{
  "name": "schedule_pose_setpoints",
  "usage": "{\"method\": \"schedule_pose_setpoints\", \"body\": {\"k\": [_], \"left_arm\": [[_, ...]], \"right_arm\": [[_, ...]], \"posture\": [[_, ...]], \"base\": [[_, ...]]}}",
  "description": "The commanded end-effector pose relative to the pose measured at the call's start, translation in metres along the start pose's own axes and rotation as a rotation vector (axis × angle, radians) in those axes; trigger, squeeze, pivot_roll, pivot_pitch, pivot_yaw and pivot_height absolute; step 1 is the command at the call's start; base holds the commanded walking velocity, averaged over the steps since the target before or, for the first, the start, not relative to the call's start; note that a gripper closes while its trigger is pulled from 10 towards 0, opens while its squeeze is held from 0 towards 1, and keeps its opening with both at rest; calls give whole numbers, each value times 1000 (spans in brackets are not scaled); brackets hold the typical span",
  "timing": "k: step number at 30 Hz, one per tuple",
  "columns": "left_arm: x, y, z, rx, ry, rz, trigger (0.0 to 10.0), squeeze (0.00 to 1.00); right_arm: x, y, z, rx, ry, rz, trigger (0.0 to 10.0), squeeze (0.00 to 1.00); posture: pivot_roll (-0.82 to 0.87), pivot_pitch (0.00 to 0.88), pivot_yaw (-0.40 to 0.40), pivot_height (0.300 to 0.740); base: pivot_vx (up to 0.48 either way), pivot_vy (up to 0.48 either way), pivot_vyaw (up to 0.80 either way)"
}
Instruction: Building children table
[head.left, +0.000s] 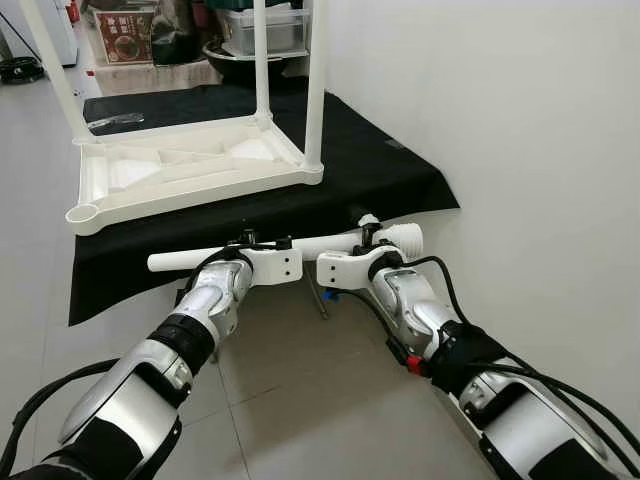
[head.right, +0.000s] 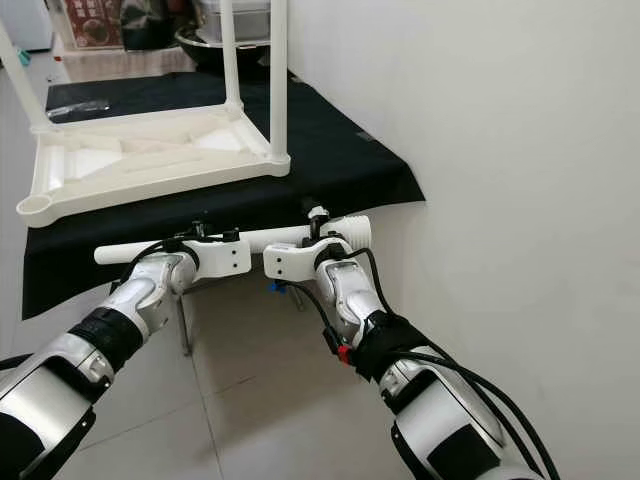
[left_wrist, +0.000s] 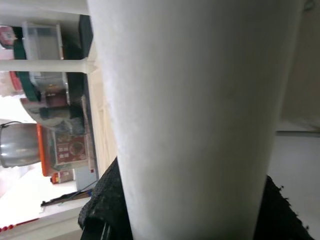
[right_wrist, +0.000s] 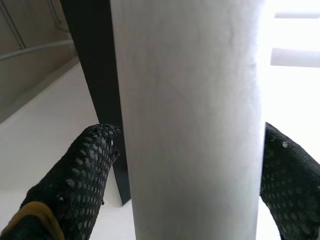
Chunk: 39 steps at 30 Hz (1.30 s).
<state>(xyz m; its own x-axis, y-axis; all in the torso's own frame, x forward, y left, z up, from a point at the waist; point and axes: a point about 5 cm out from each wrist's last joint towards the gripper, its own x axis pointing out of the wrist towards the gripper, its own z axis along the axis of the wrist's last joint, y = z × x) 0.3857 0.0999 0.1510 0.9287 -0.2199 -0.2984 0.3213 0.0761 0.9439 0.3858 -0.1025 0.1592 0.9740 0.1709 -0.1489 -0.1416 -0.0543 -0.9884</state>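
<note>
Both grippers, left (head.left: 262, 243) and right (head.left: 368, 236), pinch one loose white table leg (head.left: 300, 246) level between them, just short of the upturned tabletop (head.left: 190, 170) ahead, whose empty corner socket (head.left: 82, 214) probably wants the ribbed end upright.

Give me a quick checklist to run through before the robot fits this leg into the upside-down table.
1. Left hand shut on the white leg: ok.
2. Right hand shut on the leg near its threaded end: ok.
3. Leg held level, in front of the black cloth: ok.
4. Table top lying upside down, flat on the cloth: ok.
5. Open corner socket at the near left corner: ok.
6. Threaded end turned toward that socket: not ok, it points to the wall.
</note>
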Motion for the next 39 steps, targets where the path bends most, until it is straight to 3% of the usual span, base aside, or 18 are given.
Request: {"method": "schedule_pose_setpoints", "body": {"k": [1,15,16,17,18,32,39], "left_arm": [[-8,-6,60,74,-282,-6,10000,0],[-17,-2,87,72,-344,-9,10000,0],[-17,-2,88,71,-348,-9,10000,0],[-18,-2,89,70,-351,-9,10000,0],[-18,-2,90,70,-354,-9,10000,0],[-20,-3,91,72,-346,-7,10000,0],[-19,-1,88,30,-313,14,10000,0]], "right_arm": [[3,-3,-12,4,56,15,10000,0],[6,8,-11,-46,65,55,10000,0],[6,8,-12,-46,68,59,5725,0],[6,8,-12,-45,71,61,5725,0],[7,8,-13,-45,71,58,0,0],[8,7,-12,-32,71,55,0,0],[9,8,-13,-24,72,49,0,0]], "posture": [[57,0,-63,740],[64,0,-75,740],[63,0,-74,740],[63,0,-74,740],[62,0,-74,740],[61,0,-73,740],[64,0,-76,740]], "base": [[0,0,0],[0,0,0],[0,0,0],[0,0,0],[0,0,0],[0,0,0],[0,0,0]]}}
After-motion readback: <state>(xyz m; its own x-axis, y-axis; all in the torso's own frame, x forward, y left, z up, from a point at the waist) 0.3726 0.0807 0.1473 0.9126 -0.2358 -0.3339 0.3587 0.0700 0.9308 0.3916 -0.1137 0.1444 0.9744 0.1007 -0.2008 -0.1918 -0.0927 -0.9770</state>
